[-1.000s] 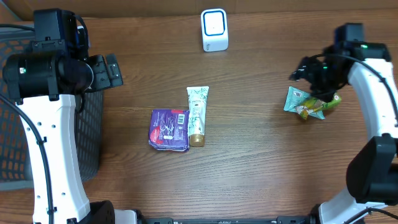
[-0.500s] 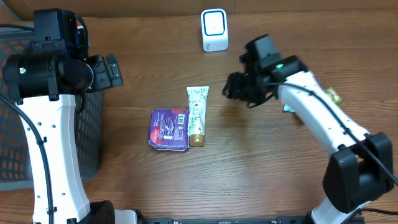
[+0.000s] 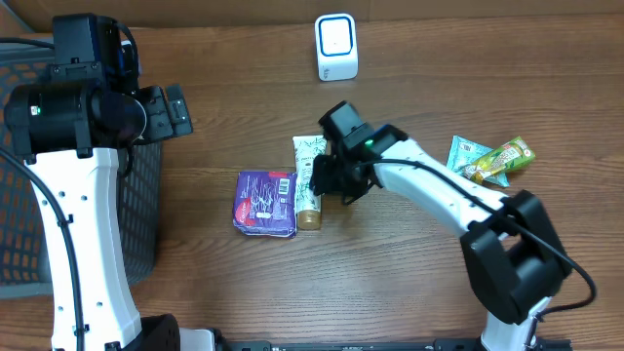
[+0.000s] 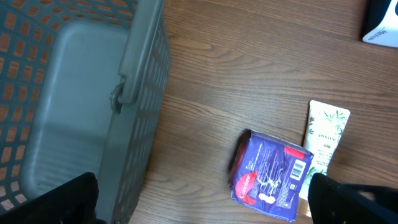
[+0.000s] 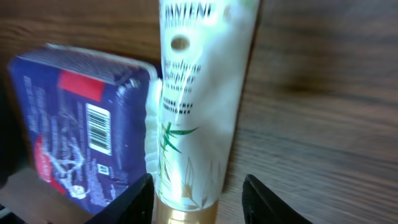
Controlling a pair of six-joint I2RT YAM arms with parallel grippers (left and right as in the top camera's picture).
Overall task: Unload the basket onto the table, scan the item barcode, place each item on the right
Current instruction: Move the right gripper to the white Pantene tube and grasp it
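While the right claw (image 5: 194,190) stands spread astride its lower end, the tube (image 5: 202,87) lies flat at mid-counter (image 5: 323,124), pointing to 12 o'clock. It is white with green leaves and a gold cap, and a purple packet (image 5: 74,130) touches it at 9 o'clock.

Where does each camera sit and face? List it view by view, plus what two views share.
Overhead: fixed above, looking straight down at the brown wooden table; left arm and right arm show.
Left wrist: high, facing down at the grey mesh basket; its dark fingertips sit in the bottom corners.
Right wrist: low over the white plastic tube; its fingertips flank it.
Shared: both wrist views hold that tube and the purple barcoded packet.
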